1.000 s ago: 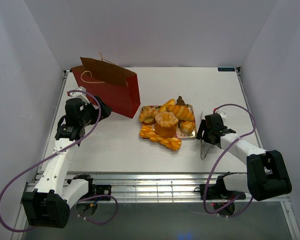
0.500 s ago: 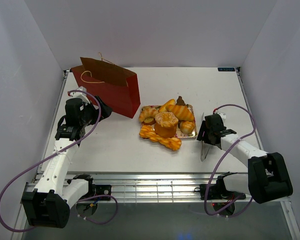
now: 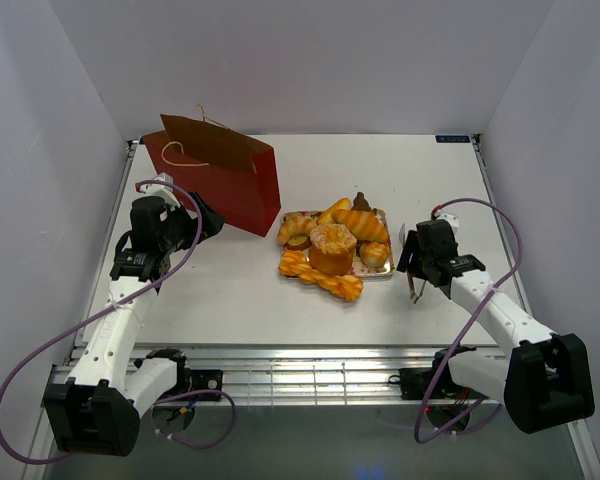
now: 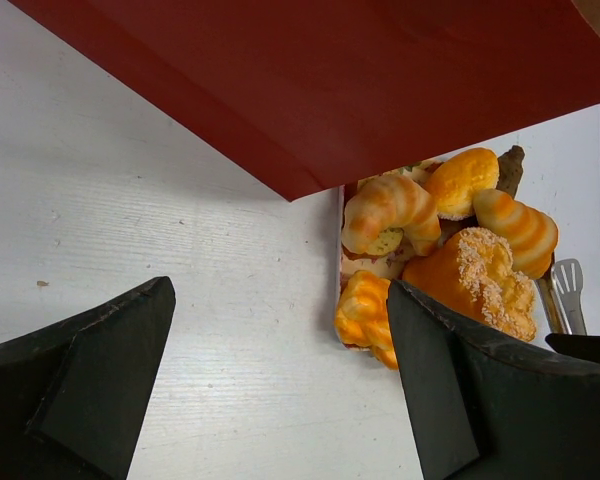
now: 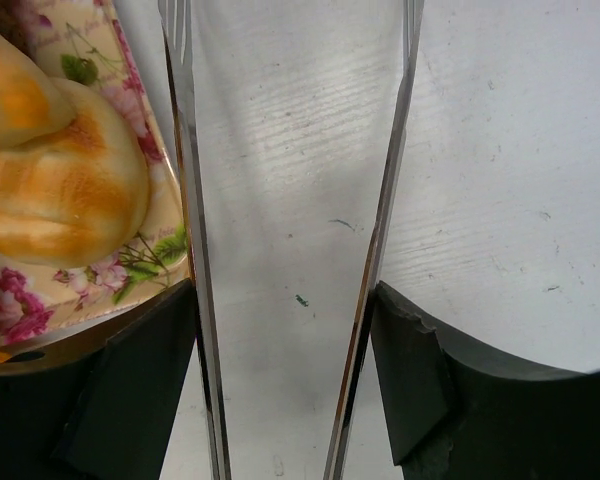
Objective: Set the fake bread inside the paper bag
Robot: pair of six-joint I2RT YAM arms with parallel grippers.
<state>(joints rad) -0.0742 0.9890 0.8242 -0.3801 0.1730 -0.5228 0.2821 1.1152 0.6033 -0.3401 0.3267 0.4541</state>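
Note:
The fake bread is a heap of glossy golden pastries on a pink floral tray at mid-table; the same pile shows in the left wrist view, and one roll in the right wrist view. The dark red paper bag stands open at the back left, its side filling the top of the left wrist view. My left gripper is open and empty just in front of the bag. My right gripper is part open around a pair of metal tongs, right of the tray.
The tongs' tips show beside the tray's far end, and one end pokes out below my right gripper. The tray's rim lies close to the left tong arm. White walls enclose the table on three sides.
My right gripper has closed a little on the tongs and raised them off the table. The left arm, bag and bread have not moved.

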